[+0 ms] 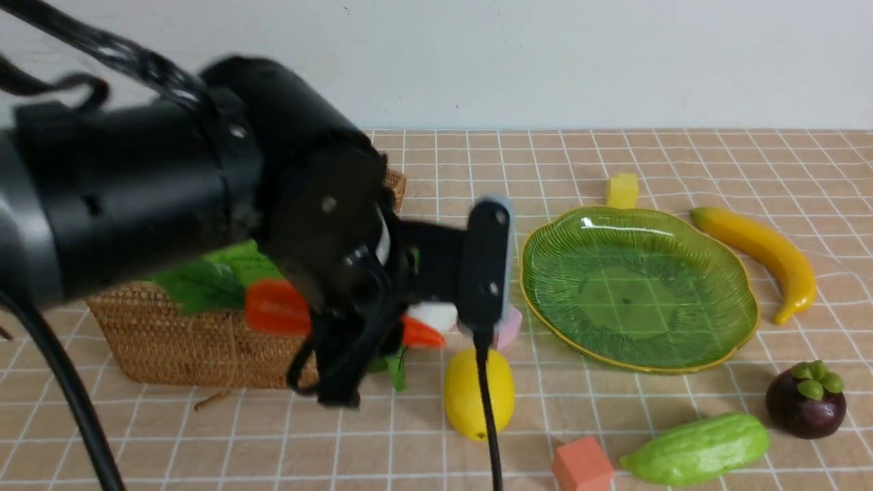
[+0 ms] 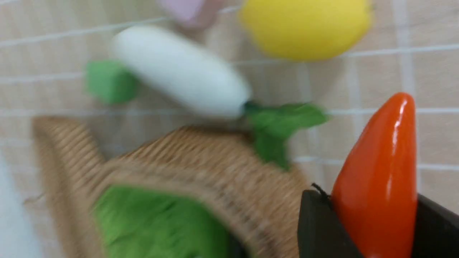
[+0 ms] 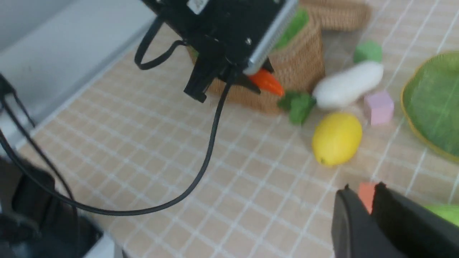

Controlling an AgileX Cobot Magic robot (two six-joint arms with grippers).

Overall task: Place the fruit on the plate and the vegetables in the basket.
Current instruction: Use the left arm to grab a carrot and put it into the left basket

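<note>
Beside the woven brown wicker basket (image 1: 184, 341), my left fingers (image 2: 358, 229) pinched the glossy orange carrot (image 2: 376, 179) above the desk (image 1: 273, 443). My right fingers (image 3: 371, 215) stood nearly pressed together, holding nothing, while the translucent green ribbed plate (image 1: 638, 290) lay bare.

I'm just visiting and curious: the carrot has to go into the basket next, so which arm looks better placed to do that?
The left arm. Its pincer already grips the carrot right beside the basket. The right pincer holds nothing and hangs near the orange cube, away from the basket.
</note>
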